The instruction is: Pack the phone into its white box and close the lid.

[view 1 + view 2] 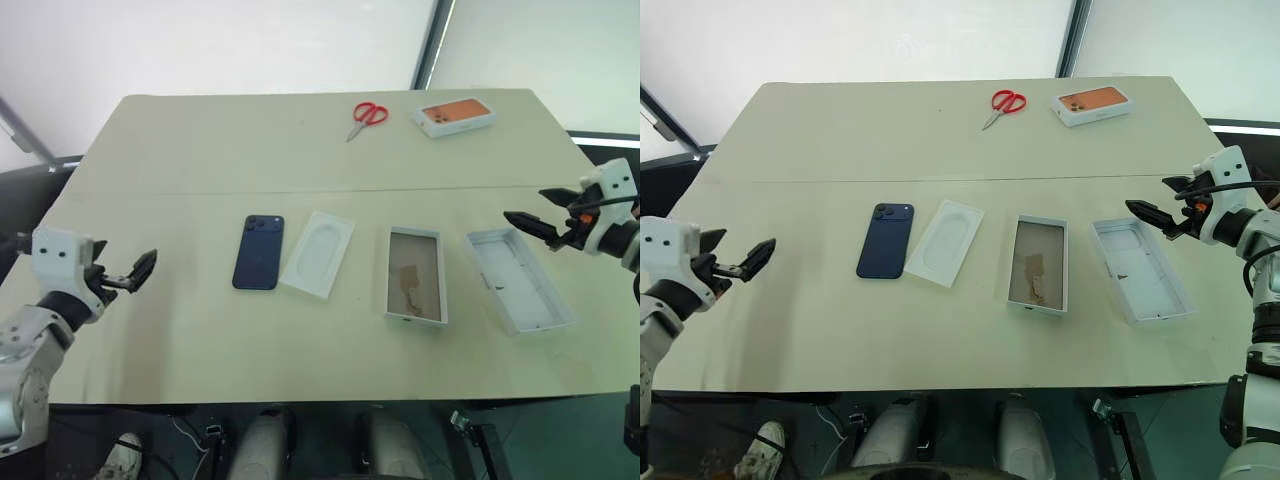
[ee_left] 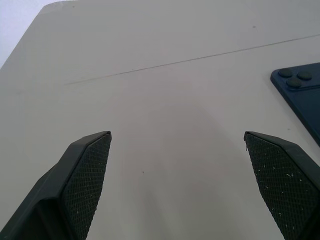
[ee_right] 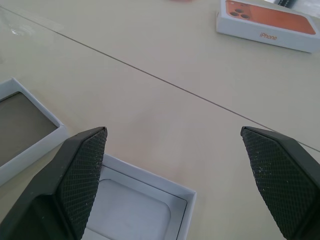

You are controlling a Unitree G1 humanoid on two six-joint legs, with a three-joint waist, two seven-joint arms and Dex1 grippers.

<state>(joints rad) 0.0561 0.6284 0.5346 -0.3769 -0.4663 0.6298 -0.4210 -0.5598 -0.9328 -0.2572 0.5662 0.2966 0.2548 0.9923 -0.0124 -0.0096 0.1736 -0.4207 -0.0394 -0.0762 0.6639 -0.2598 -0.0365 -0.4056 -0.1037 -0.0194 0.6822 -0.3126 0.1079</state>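
Here the beige table (image 1: 200, 330) carries four things in a row across its middle. Nearest the robot's left lies the phone (image 1: 259, 251), dark navy, back up, its camera cluster at the corner toward the far edge. Just beside it, not quite touching, is a white insert with an oval recess (image 1: 318, 253), tilted slightly. Next comes the white box (image 1: 416, 275), open side up, brownish floor showing, with a small scrap of paper lying in it. Nearest the right edge rests the lid (image 1: 519, 279), inside up, plain white and angled a little off the box's line.

Toward the far edge lie red-handled scissors (image 1: 366, 117) and, well apart from the row, a closed white box with an orange phone picture (image 1: 455, 116) on top, near the far right corner.

The left gripper (image 1: 143, 271) hangs above the table near its left edge, jaws spread wide with nothing between them, well apart from the phone. The right gripper (image 1: 530, 222) hovers over the far end of the lid, jaws likewise spread wide and holding nothing.
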